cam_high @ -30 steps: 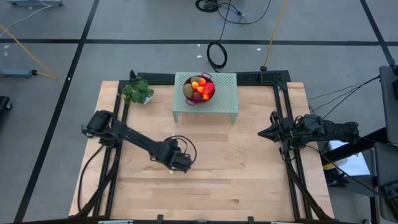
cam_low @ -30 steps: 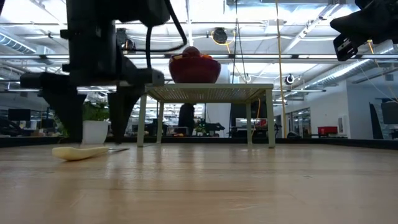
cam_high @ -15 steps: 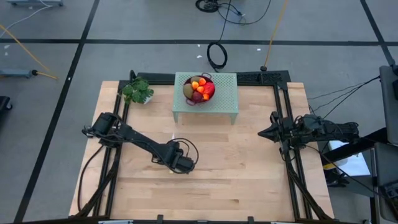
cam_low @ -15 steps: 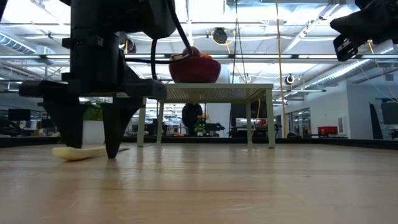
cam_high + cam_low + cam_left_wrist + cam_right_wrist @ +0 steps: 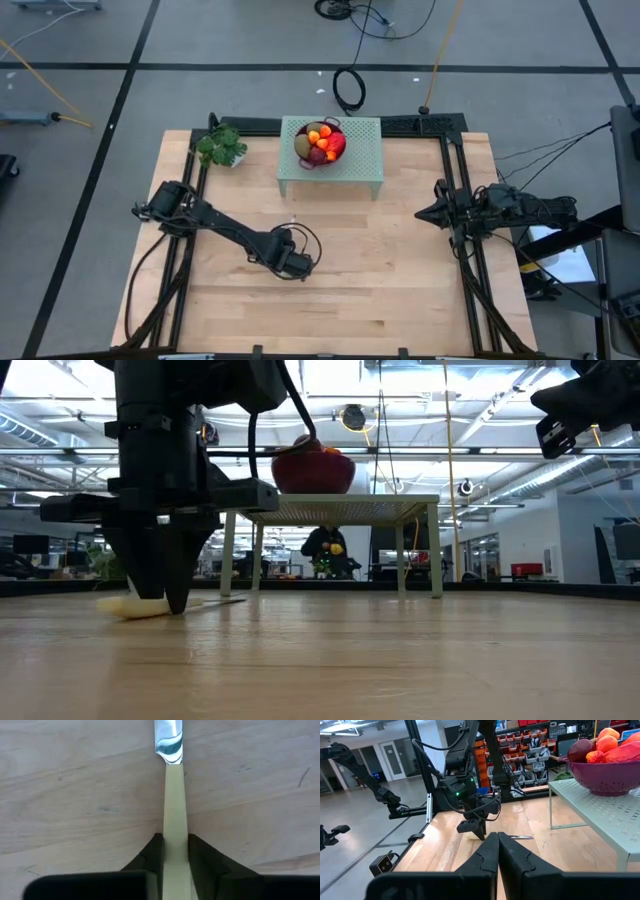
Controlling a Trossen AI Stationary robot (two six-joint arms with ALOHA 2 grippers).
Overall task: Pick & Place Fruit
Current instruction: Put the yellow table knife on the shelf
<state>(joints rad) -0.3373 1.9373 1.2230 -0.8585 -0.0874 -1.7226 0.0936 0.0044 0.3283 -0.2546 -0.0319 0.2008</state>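
High view: at the left, the left arm is stretched across the wooden table [image 5: 400,270], and its gripper [image 5: 291,264] is set down on the board near the middle. In the left wrist view its jaws are seen narrowed onto the pale yellow handle of a knife [image 5: 174,835]; the handle lies between the two fingers [image 5: 154,852], pressed on both sides, and the shiny blade extends straight out ahead of the jaws, flat on the wood. In the low view the gripper [image 5: 165,605] stands upright with its tips on the table, and the knife [image 5: 150,605] is seen lying at the tips.

Beyond the left jaws, toward the far edge of the table, a green plant [image 5: 222,146] stands at the corner. Next to it, a pale green perforated stand [image 5: 360,160] carries a purple bowl [image 5: 335,152], and the fruit [image 5: 319,141] is piled inside that bowl, well apart from both grippers. In the right wrist view the fruit [image 5: 600,745] is seen heaped above the bowl's rim.

At the right, the right arm is held at the table's right edge, its gripper [image 5: 424,212] raised off the board. Its jaws are seen closed together with nothing between them [image 5: 497,850], pointed across the table toward the left gripper [image 5: 479,831].
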